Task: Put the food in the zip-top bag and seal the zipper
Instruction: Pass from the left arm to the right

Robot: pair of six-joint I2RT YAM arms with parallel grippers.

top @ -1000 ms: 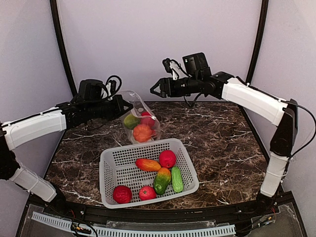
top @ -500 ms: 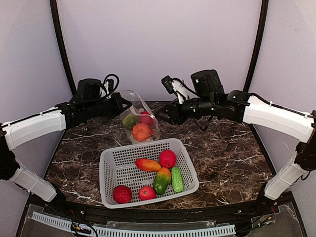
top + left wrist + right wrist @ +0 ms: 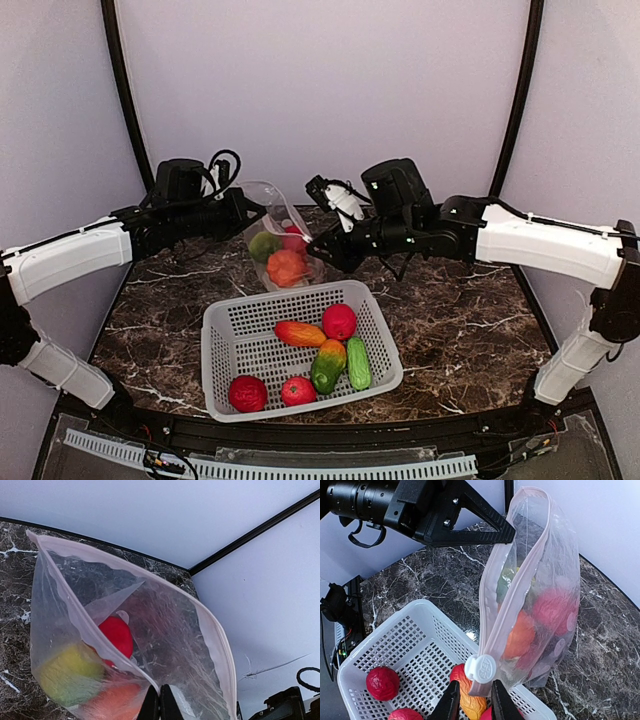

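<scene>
If I'm counting right, it's nine pieces all told. Three are inside the zip-top bag (image 3: 283, 245): a green one (image 3: 265, 245), a red one (image 3: 298, 237) and an orange one (image 3: 288, 268). The other six are in the white basket (image 3: 230, 345): a red ball (image 3: 247, 393), a small red tomato (image 3: 298, 391), a red apple (image 3: 339, 321), an orange-yellow piece (image 3: 299, 333), a green-and-orange piece (image 3: 328, 366) and a cucumber (image 3: 358, 362). One bag, one basket, two arms.

The bag hangs upright with its mouth wide open, just behind the basket, over the marble table (image 3: 450, 300). The left arm comes in from the left with its forearm about level. The left gripper (image 3: 158, 701) is pinched tight on the bag's rim, holding it up.

The right arm stretches across from the right, wrist angled down toward the bag's near corner. The right gripper (image 3: 472, 702) has its jaws only a narrow gap apart, with nothing between them as far as I can see. The white slider (image 3: 480, 668) at the end of the zipper (image 3: 519, 577) sits just ahead of the fingertips.
</scene>
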